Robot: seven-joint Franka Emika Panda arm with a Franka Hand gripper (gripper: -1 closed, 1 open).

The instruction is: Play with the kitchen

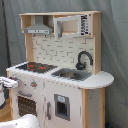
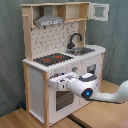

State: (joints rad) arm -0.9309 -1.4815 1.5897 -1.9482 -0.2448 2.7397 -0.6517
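While the gripper (image 2: 56, 81) sits against the kitchen (image 2: 65, 60) front above the oven door (image 2: 62, 99), finger state cannot be told; next, judged, grasp its handle.

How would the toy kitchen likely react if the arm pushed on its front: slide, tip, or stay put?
The kitchen looks tall and fairly narrow, so a high push might rock it. The gripper sits about mid-height, above the oven door, where a shove would more likely slide it than tip it. Its boxy panels look rigid, not floppy.
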